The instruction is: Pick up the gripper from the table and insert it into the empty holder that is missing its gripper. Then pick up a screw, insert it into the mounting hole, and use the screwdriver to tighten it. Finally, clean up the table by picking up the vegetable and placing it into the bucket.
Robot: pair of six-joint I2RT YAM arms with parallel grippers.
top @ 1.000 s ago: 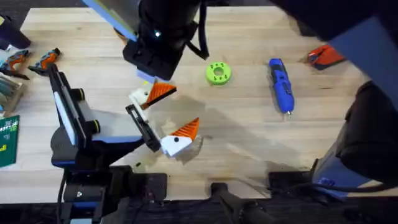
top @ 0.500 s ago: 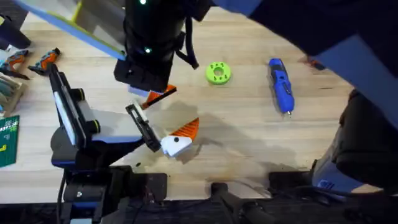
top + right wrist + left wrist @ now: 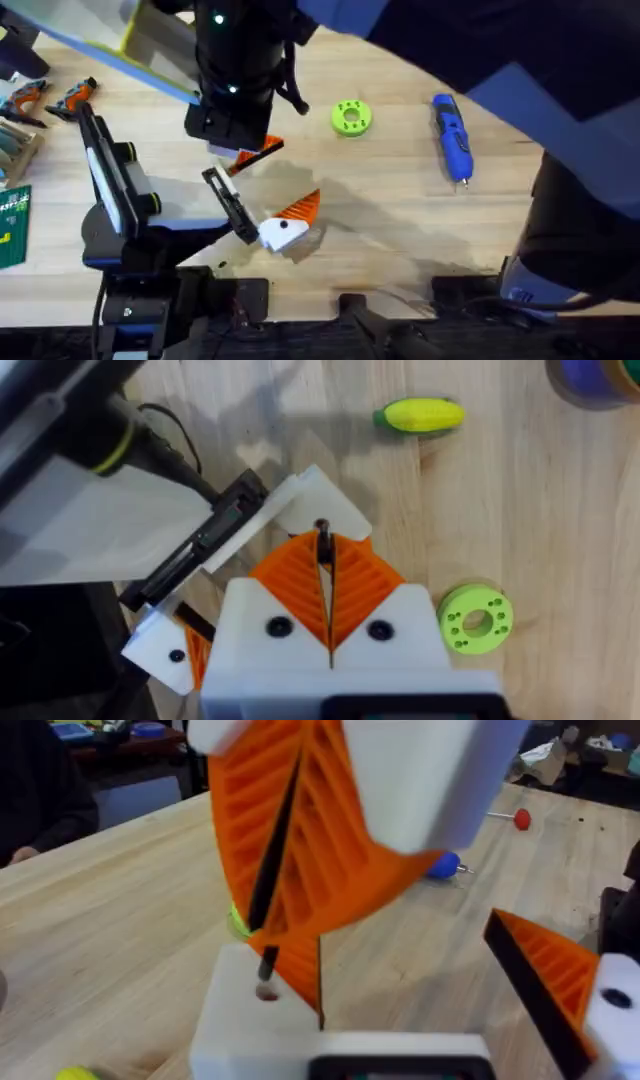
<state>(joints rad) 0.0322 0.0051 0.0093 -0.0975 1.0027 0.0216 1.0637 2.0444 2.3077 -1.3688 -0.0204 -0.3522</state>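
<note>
My right gripper [image 3: 325, 565] is shut on a thin black screw [image 3: 322, 540]. The screw's tip [image 3: 266, 982] meets the mounting hole in the white holder [image 3: 250, 1035], which is one finger of my left gripper [image 3: 258, 190]. The orange gripper [image 3: 258, 150] sits on that holder. My left gripper stands open, its other orange-tipped finger [image 3: 545, 982] well apart. The right arm [image 3: 240, 70] hangs dark over the holder. On the table to the right lies the blue screwdriver [image 3: 450, 135]. The yellow-green vegetable [image 3: 420, 415] lies beyond the holder, with the blue bucket [image 3: 595, 375] farther off.
A round green disc with holes [image 3: 351, 117] lies between the holder and the screwdriver. Small hand tools [image 3: 70, 95] lie at the table's left edge. The left arm's body [image 3: 125, 215] fills the front left.
The right arm has swung left and closed in over the holder, now covering most of it from above. The left gripper has stayed in place.
</note>
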